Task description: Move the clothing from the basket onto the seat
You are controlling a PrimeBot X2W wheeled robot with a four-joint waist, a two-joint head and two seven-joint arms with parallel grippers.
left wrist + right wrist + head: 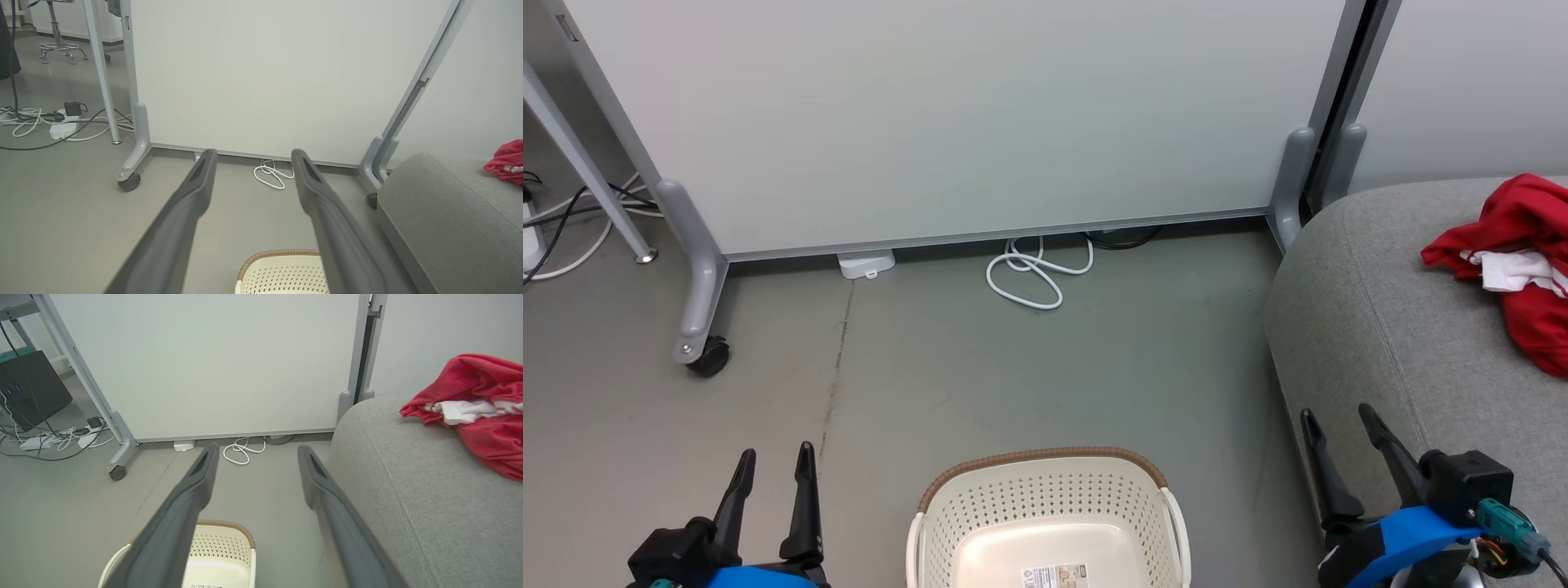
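Rightward, the clothing (pixel 1525 219) is cut off at the edge, laid on the seat (pixel 1372 327) beyond the right gripper (pixel 1335 411); that and the left gripper (pixel 777 449) are held spread apart, empty.

A coiled white cable (pixel 1021 263) lies on the grey floor (pixel 1013 367) beside a wheeled panel (pixel 947 114).

Red clothing (pixel 1534 327) (white panels), grey seat (pixel 1380 327), cream perforated basket (pixel 1045 498).
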